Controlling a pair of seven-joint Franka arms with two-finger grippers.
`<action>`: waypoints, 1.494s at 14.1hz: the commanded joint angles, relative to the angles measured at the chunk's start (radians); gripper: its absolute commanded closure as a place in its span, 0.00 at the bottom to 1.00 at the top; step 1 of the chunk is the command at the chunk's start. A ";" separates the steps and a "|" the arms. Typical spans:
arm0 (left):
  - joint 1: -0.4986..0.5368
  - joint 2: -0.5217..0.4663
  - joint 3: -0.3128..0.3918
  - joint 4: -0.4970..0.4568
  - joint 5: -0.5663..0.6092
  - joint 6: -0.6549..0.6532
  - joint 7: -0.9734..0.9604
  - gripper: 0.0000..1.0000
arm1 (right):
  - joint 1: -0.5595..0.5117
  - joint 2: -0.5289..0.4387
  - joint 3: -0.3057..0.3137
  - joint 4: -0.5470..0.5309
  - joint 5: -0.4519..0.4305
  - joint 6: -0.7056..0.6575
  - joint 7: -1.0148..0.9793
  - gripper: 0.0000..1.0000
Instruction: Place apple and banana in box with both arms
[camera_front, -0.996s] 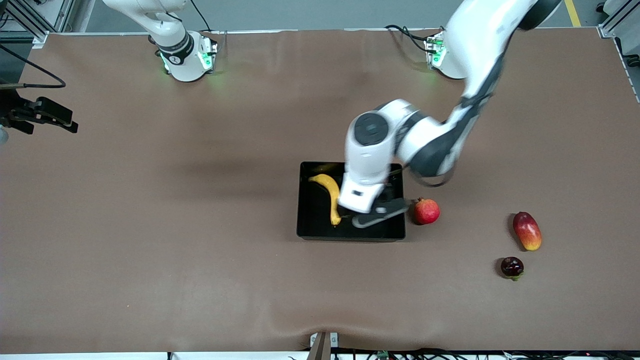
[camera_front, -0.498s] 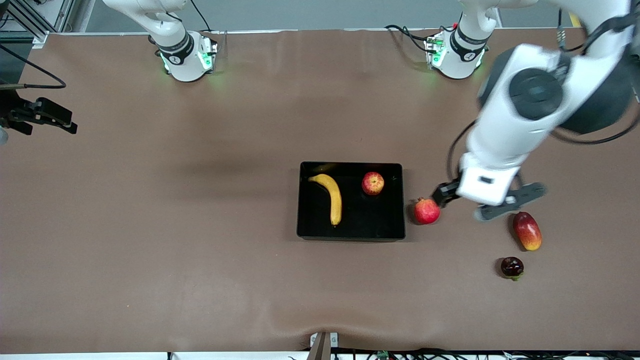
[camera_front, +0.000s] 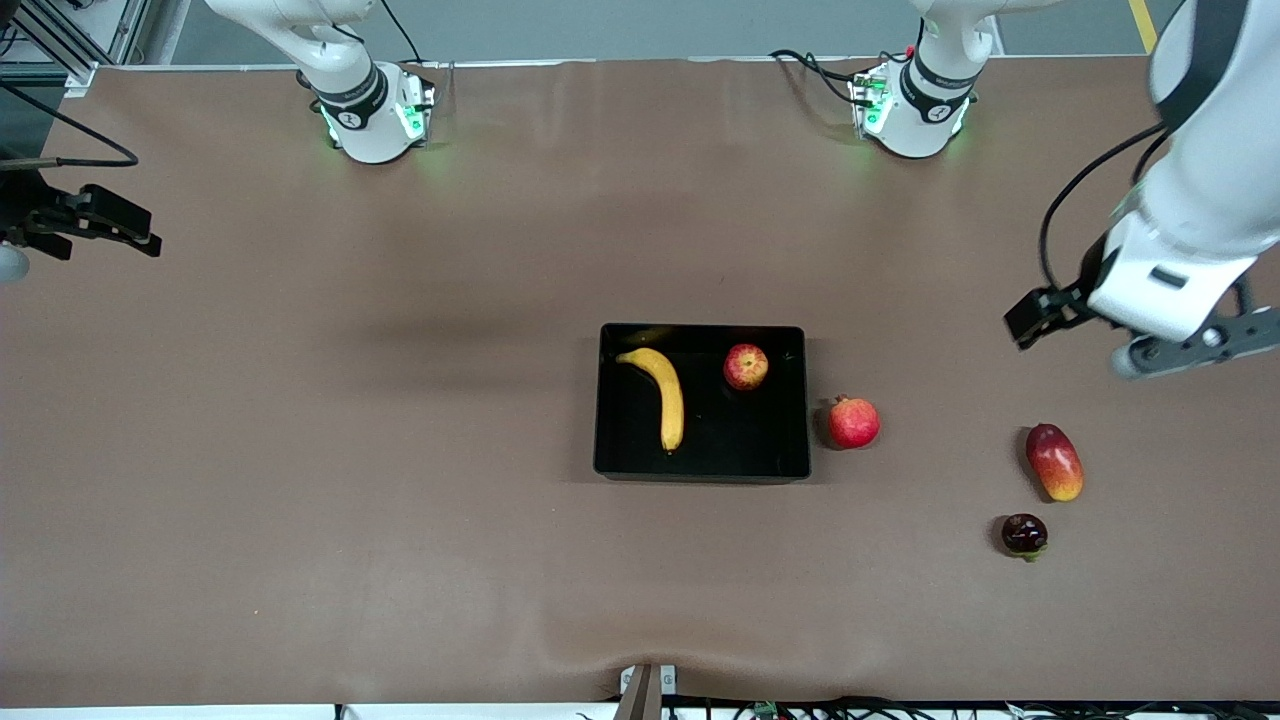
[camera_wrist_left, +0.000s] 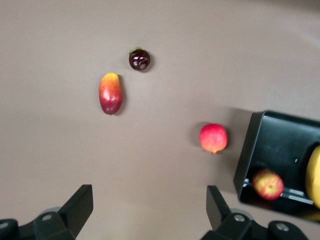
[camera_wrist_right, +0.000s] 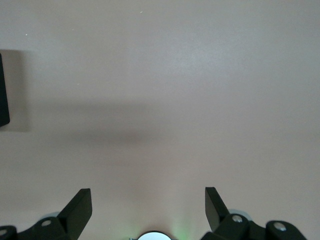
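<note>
While the banana (camera_front: 661, 394) and apple (camera_front: 746, 366) lie apart in the box (camera_front: 700, 470), both arms hang off at the table's ends. The apple sits farther from the front camera than most of the banana, toward the left arm's end. The left gripper (camera_wrist_left: 149, 209) is up over bare table at its own end, fingers spread wide, holding nothing. The right gripper (camera_wrist_right: 148, 208) waits over its end, also wide open and empty. A pomegranate (camera_front: 853, 422) rests just beside the box; a mango (camera_front: 1054, 461) lies well apart.
</note>
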 joint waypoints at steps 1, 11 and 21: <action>-0.020 -0.134 0.081 -0.140 -0.062 0.003 0.126 0.00 | 0.005 -0.023 0.001 -0.006 0.009 -0.012 0.007 0.00; -0.109 -0.314 0.268 -0.272 -0.194 0.001 0.237 0.00 | -0.001 -0.033 -0.002 -0.015 0.067 -0.015 0.026 0.00; -0.103 -0.291 0.264 -0.231 -0.182 -0.063 0.234 0.00 | 0.006 -0.035 -0.002 -0.021 0.055 -0.015 0.026 0.00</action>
